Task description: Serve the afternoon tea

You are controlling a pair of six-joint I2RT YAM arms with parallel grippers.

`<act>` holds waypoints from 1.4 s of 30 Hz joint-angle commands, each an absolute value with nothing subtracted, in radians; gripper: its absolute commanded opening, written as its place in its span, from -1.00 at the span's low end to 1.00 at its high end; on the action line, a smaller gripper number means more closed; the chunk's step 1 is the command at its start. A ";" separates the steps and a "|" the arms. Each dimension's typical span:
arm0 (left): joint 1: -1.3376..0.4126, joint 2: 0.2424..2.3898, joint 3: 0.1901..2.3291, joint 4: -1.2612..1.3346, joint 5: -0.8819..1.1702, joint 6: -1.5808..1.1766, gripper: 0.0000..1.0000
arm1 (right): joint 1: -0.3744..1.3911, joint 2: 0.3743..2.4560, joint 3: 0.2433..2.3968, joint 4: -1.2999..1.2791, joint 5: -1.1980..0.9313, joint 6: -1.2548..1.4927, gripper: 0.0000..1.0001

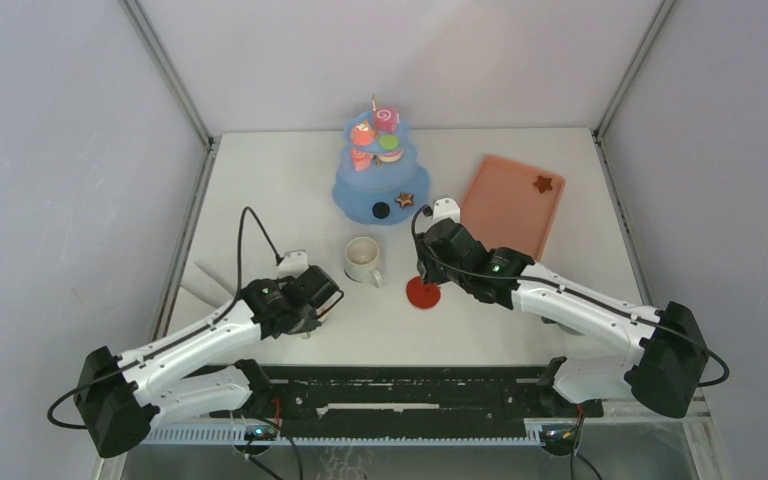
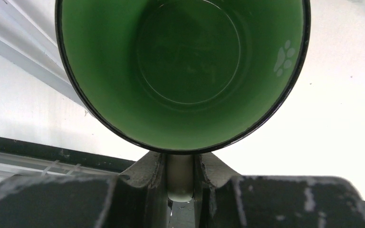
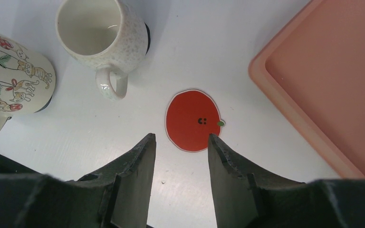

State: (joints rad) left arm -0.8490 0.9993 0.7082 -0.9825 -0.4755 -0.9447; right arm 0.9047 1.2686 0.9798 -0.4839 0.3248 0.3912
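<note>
You will find no word, number or brand to read anywhere; only picture marks show. A white paw print (image 2: 283, 57) sits on the inner wall of the green mug (image 2: 185, 95), near its rim. In the right wrist view, a decorated mug (image 3: 14, 78) just left of the cream mug (image 3: 102, 35) carries drawn cats, fir sprigs and small red shapes. Below and right of the cream mug, the red round (image 3: 192, 121) bears a tiny black face and a green dot at its edge.
</note>
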 commanded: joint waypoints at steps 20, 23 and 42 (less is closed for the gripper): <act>-0.895 0.938 0.643 -0.919 -0.518 -1.038 -1.00 | 0.911 1.249 0.985 -0.452 0.340 0.403 0.04; -0.922 0.945 0.655 -0.935 -0.555 -1.050 -1.00 | 0.912 1.250 0.985 -0.454 0.340 0.407 0.04; -0.992 1.010 0.632 -0.948 -0.551 -1.171 -0.80 | 0.913 1.252 0.985 -0.440 0.333 0.398 0.04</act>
State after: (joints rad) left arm -0.9745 0.9951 0.6399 -0.9756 -0.5488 -1.1004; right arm 0.9058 1.2686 0.9798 -0.4824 0.3271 0.3920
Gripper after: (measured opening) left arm 0.225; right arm 0.519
